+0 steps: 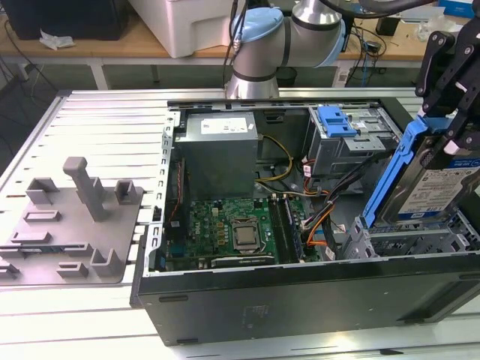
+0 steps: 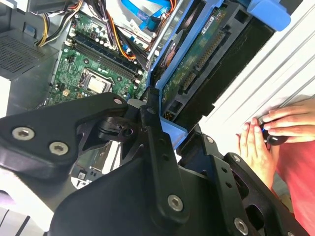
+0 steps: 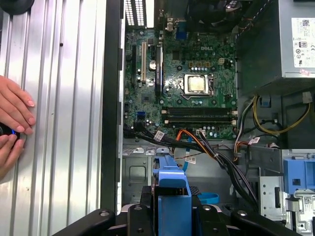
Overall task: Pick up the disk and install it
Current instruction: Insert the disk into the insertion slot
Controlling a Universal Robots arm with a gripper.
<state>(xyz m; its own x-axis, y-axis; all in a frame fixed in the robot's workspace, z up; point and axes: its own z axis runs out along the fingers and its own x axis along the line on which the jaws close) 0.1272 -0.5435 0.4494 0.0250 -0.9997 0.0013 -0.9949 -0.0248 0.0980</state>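
My gripper point(image 1: 448, 124) is clamped on the disk point(image 1: 439, 187), lifted and tilted over the open computer case point(image 1: 300, 300), not yet seated.

arm: silver-and-light-blue jointed metal robot arm point(image 1: 289, 34), elbow joints at the far side in the exterior view | gripper: black metal two-finger gripper point(image 1: 452, 112) at the exterior view's right, pointing downward | fingers point(image 3: 146, 216): clamped from both sides on the silver metal disk in its blue plastic bracket point(image 1: 442, 187), which stands on edge
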